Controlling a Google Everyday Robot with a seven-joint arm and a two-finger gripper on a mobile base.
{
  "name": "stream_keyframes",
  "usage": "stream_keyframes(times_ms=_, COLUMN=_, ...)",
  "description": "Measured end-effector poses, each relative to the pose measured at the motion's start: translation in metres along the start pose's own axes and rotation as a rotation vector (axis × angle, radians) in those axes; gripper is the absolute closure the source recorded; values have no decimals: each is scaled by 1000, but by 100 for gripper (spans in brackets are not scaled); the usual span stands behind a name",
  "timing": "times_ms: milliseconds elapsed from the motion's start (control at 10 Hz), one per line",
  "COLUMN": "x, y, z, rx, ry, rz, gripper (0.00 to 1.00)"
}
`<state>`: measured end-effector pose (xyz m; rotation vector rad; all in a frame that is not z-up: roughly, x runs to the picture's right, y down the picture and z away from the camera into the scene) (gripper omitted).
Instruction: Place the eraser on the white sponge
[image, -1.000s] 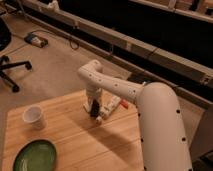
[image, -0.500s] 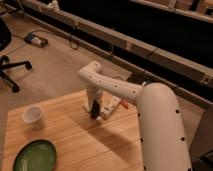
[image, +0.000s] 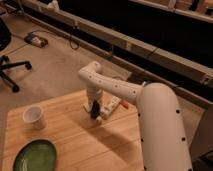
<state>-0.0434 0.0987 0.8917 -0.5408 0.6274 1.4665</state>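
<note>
My gripper (image: 94, 111) points down at the far middle of the wooden table (image: 70, 145), just left of a white sponge (image: 113, 104) that lies near the table's far edge. A dark object sits at the gripper's tip, touching or just above the table; it may be the eraser (image: 94, 108). A small red-orange thing (image: 124, 105) lies by the sponge's right end. The white arm reaches in from the right.
A white cup (image: 34, 116) stands at the table's left. A green plate (image: 35, 157) lies at the front left. An office chair base (image: 12, 70) stands on the floor at far left. A long counter runs behind the table.
</note>
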Motion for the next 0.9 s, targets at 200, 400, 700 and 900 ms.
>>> stream_keyframes(times_ms=200, x=-8, y=-1, z=-19, rx=-11, ry=-50, rz=0, gripper=26)
stream_keyframes(times_ms=400, x=-21, y=-1, z=-37, rx=-19, ry=-94, rz=4, gripper=20)
stream_keyframes(times_ms=700, x=-47, y=9, z=-43, rx=-18, ry=-114, rz=-14, gripper=20)
stream_keyframes(times_ms=900, x=-66, y=17, z=-37, rx=-12, ry=-101, rz=-32, gripper=21)
